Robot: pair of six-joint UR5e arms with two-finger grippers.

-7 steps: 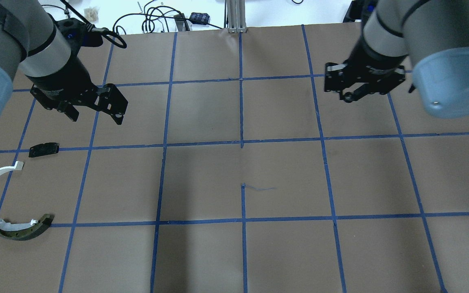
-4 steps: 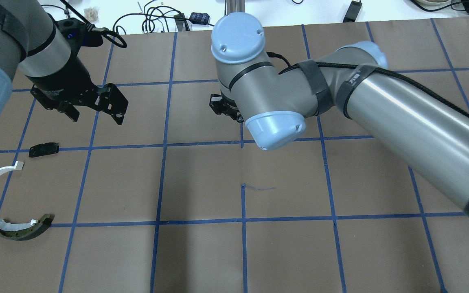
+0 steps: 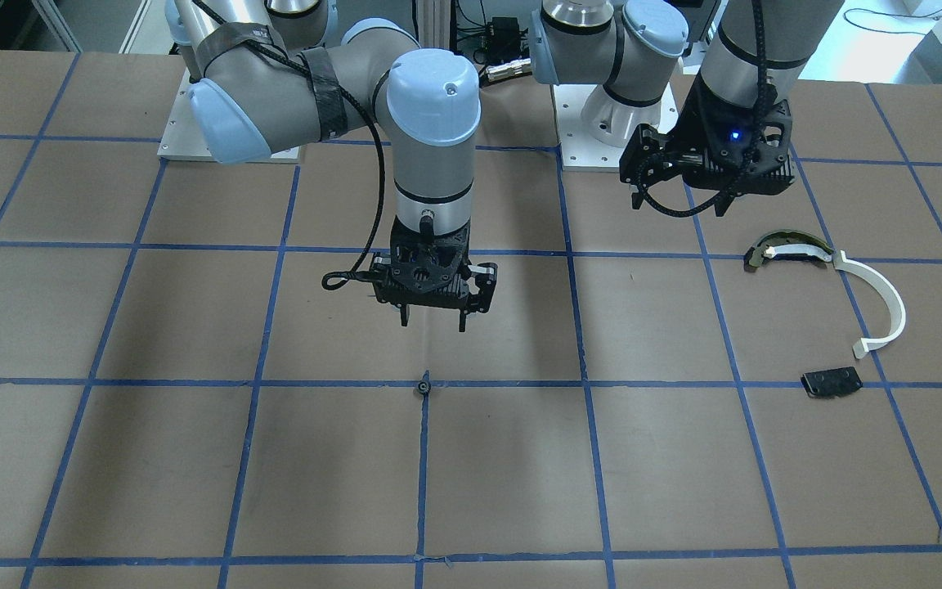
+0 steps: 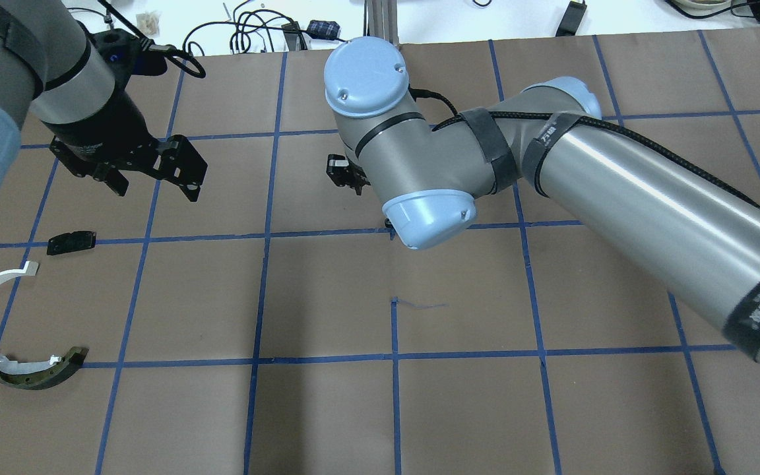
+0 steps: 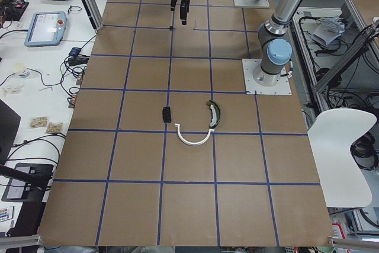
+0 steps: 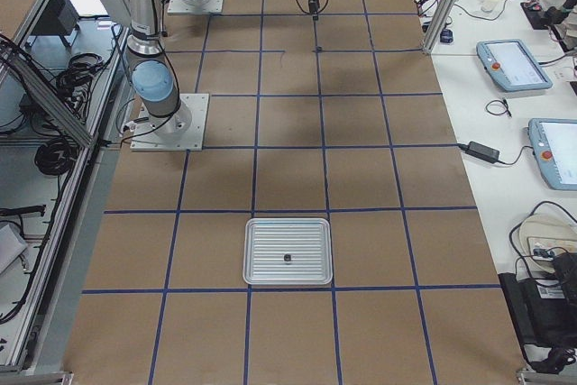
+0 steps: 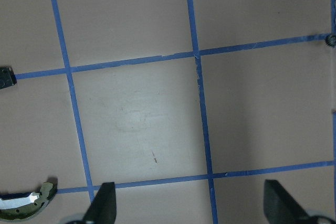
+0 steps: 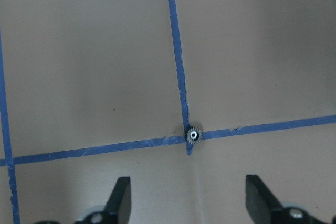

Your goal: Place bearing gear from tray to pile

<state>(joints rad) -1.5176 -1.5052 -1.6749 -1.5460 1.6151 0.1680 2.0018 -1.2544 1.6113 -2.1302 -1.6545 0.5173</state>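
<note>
Hovering above the bearing gear (image 8: pixel 193 136) is the right gripper (image 8: pixel 191 203): fingers spread wide, nothing held. The gear lies flat, bore up, right where two blue tape lines (image 8: pixel 177 51) cross mid-table. It's well apart from the pile: white arc strip (image 3: pixel 880 294), olive-and-black curved piece (image 3: pixel 782 245), flat black plate (image 3: pixel 831 382). Left gripper (image 4: pixel 156 188) hangs near the pile, also wide open and empty.

Handling guess: tiny, rigid, very light, not fragile, but low to the table and far smaller than the fingertips. Toothed rim should give some bite. I'd pinch across the outer diameter, fingertips almost on the table and centred on the bore. Off-centre closing will likely flick or roll it away
</note>
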